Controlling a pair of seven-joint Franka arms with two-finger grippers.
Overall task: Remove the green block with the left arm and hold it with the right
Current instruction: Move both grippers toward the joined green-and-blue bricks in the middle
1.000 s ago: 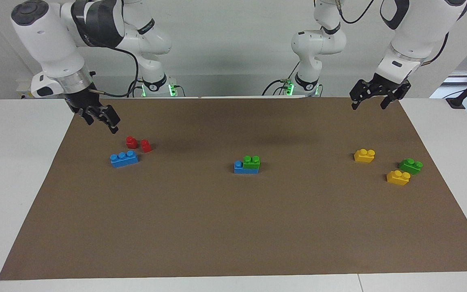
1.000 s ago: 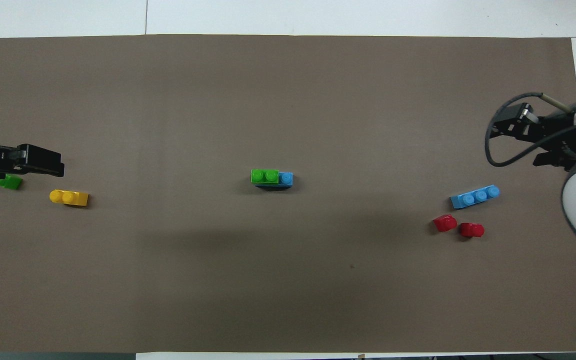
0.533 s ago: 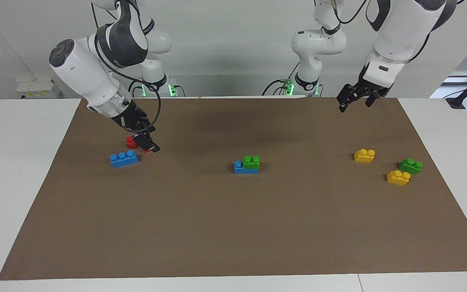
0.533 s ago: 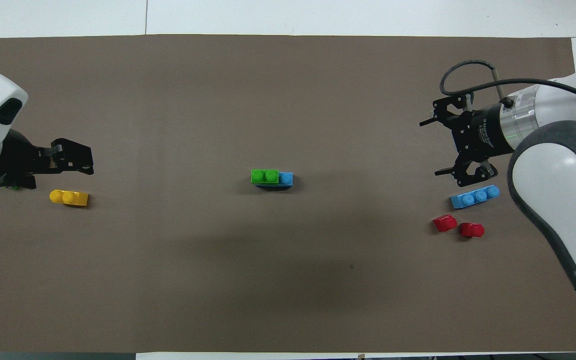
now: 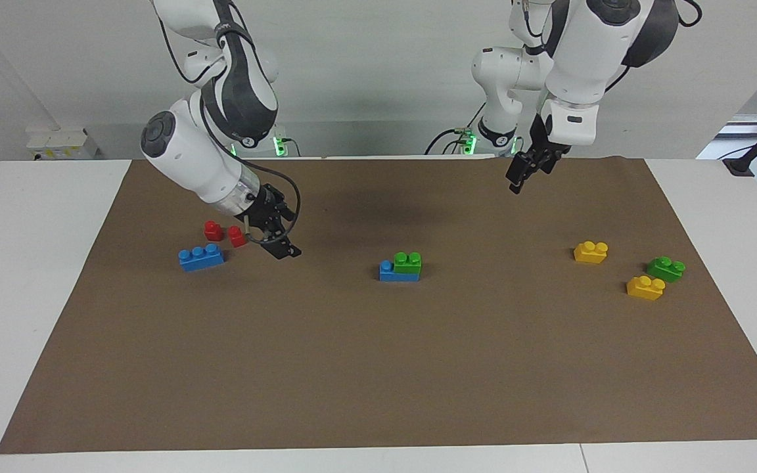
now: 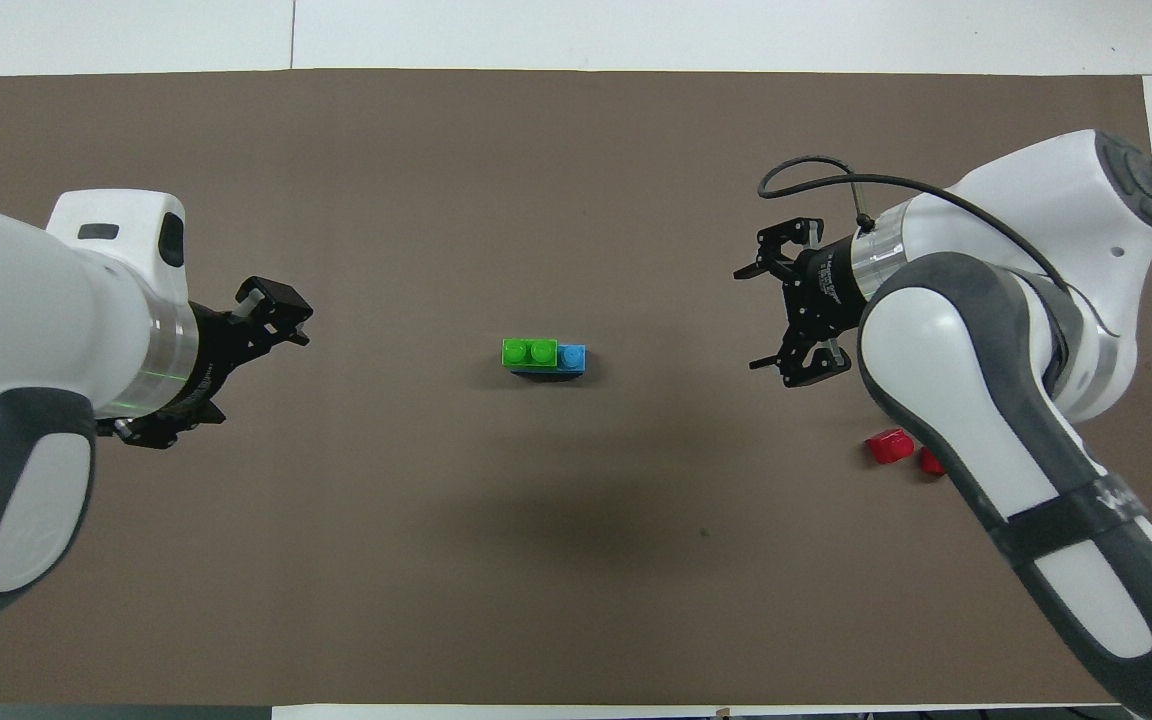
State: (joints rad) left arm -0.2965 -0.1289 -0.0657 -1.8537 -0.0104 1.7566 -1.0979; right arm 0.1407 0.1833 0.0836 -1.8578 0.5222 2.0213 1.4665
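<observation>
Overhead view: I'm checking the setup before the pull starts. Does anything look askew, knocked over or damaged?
Nothing stands out. The green block sits squarely on the blue brick mid-mat. The left gripper and right gripper hang open on either side of it, touching nothing. The red bricks stand upright.

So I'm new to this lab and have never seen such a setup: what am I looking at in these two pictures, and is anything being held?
These are two robot arms, each ending in a two-finger gripper. One picture faces them from across the table; the other looks down from above their own end, so the sides appear swapped. On the brown mat, in the middle, a green block sits on a blue brick. Toward the right arm's end lie another blue brick and two red pieces; toward the left arm's end, two yellow bricks and a darker green brick. The right gripper is open over the mat; the left gripper is also over the mat. Nothing is held.
</observation>
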